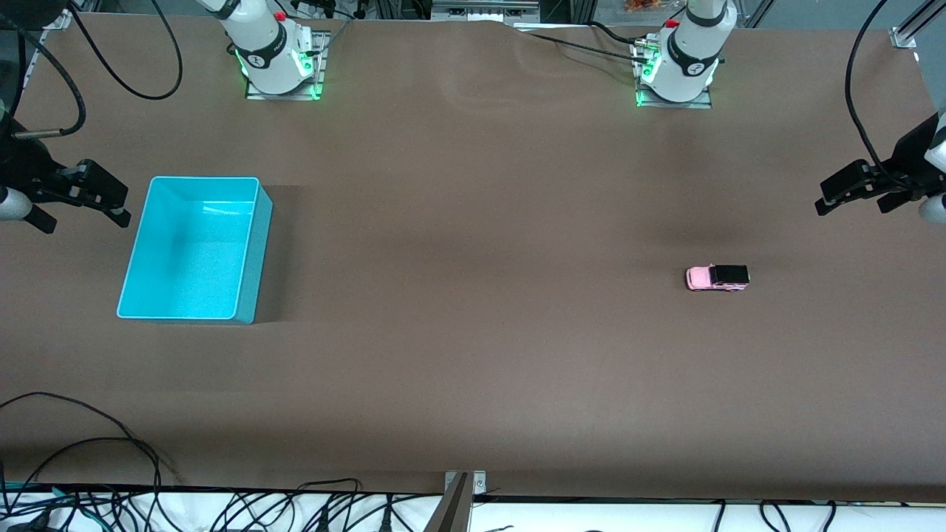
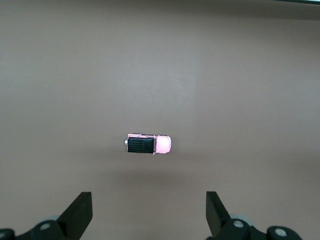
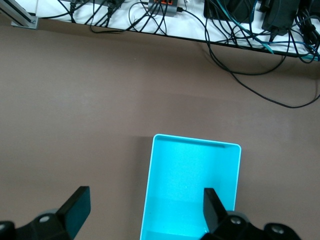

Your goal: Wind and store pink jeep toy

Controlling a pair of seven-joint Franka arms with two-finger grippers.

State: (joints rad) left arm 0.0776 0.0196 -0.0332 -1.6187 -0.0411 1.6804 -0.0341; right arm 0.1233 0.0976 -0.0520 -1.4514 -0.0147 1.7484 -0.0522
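The pink jeep toy (image 1: 717, 278), light pink with a black roof, stands on its wheels on the brown table toward the left arm's end. It also shows in the left wrist view (image 2: 148, 144). My left gripper (image 1: 856, 193) hangs open and empty in the air at the left arm's end of the table; in its own view (image 2: 148, 210) the jeep lies apart from the fingers. The empty cyan bin (image 1: 255, 251) stands toward the right arm's end and shows in the right wrist view (image 3: 150, 200). My right gripper (image 1: 94, 193) is open and empty in the air beside the bin (image 3: 142, 207).
Both arm bases (image 1: 279, 59) (image 1: 678, 66) stand along the table edge farthest from the front camera. Cables (image 1: 81, 443) run along the edge nearest the front camera. A metal bracket (image 1: 458, 502) sits at the middle of that edge.
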